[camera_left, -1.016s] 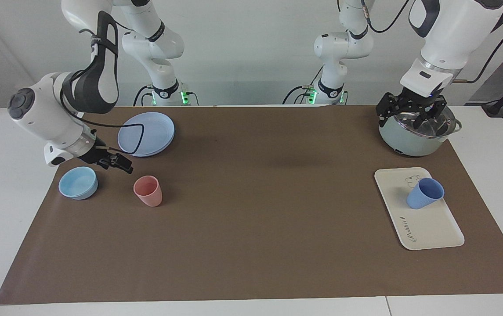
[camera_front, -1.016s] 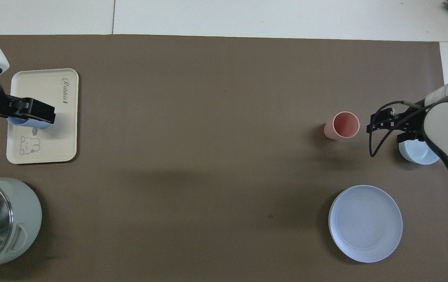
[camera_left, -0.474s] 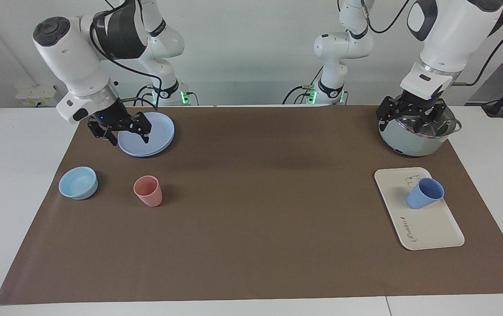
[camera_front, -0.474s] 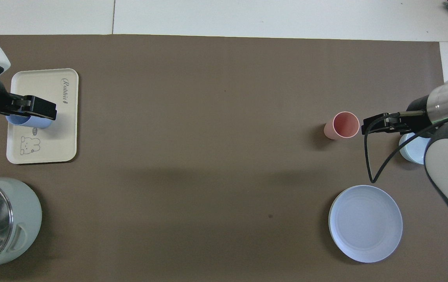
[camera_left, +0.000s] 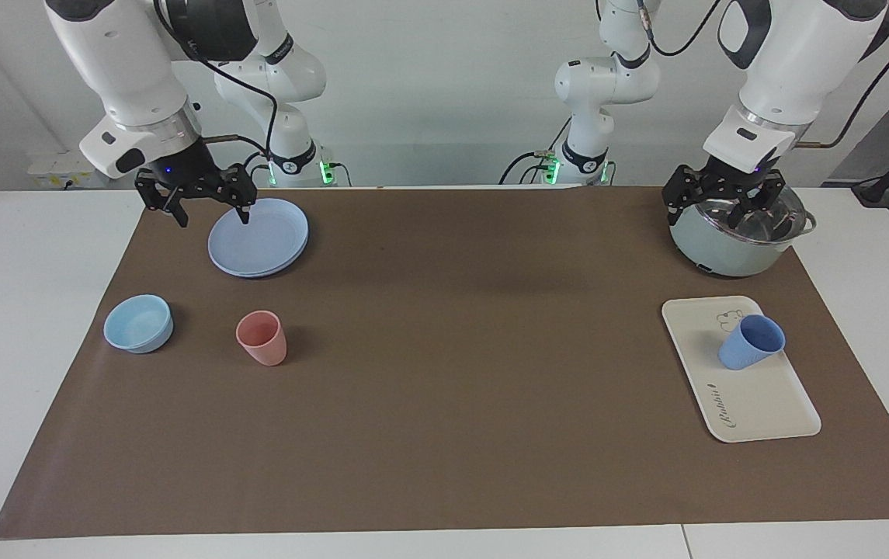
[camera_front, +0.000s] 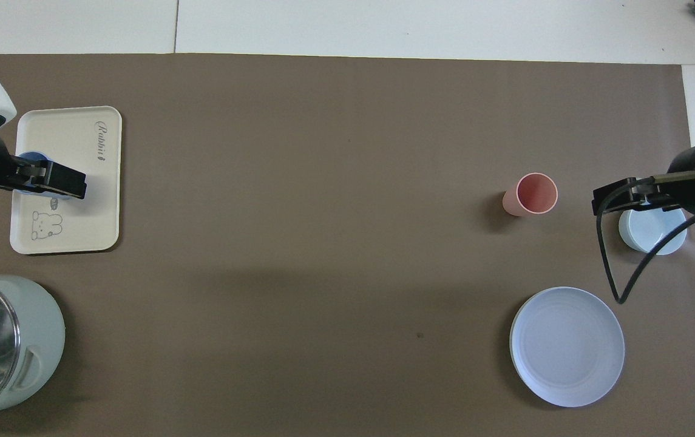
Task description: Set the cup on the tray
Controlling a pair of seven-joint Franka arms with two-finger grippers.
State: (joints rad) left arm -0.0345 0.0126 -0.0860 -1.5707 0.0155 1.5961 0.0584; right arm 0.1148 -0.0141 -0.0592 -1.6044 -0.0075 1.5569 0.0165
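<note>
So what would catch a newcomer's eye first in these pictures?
The periwinkle cup standing alone on the cream tray at the left arm's end. Both grippers hang open and empty: the left gripper over the cream tray, the right gripper by the round blue plate.

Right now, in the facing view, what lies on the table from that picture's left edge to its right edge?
Light-blue bowl → pink cup and round blue plate nearer the robots → blue cup standing on the cream tray, with the pot nearer the robots.
</note>
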